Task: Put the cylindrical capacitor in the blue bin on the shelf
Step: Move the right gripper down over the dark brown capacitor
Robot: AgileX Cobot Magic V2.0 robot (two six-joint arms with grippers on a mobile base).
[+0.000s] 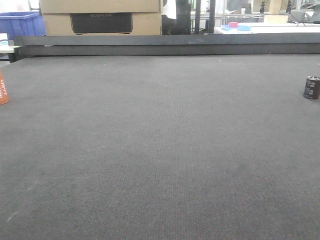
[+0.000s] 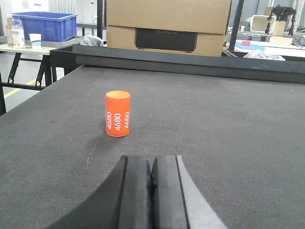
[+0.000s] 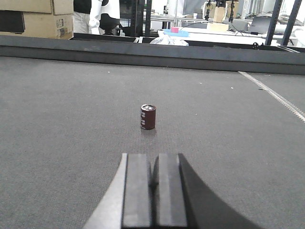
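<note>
While the cylindrical capacitor (image 3: 148, 117) is standing upright on the dark gray mat (image 1: 150, 150), you are seeing it straight ahead of your right gripper (image 3: 153, 164), well apart from the pads and touching nothing but the mat. Its silvery top is facing up, and pale markings are showing on its dark side. The right gripper's pads (image 3: 138, 191) are pressing flat against each other with nothing between them, so that hand is carrying nothing.

Behind the capacitor, the mat is running back to a long black rail (image 3: 143, 47) that is bordering its far edge. From the front camera you are finding the capacitor near the right border of the view, with a broad stretch of mat lying to its left.

Far off to the capacitor's left, an orange cylinder (image 2: 117, 113) with white "4680" lettering is standing upright. Your left gripper (image 2: 151, 164) is pointing at it from a little way back, not touching it. That gripper's jaws are also meeting flush and holding nothing.

Beyond the rail, behind and to the left of the capacitor, a cardboard box (image 2: 167, 24) is sitting. Farther left, a blue crate (image 2: 45, 25) is resting on a pale side table (image 2: 28, 49) beside a clear bottle (image 2: 17, 33) and a small cup (image 2: 35, 39).
</note>
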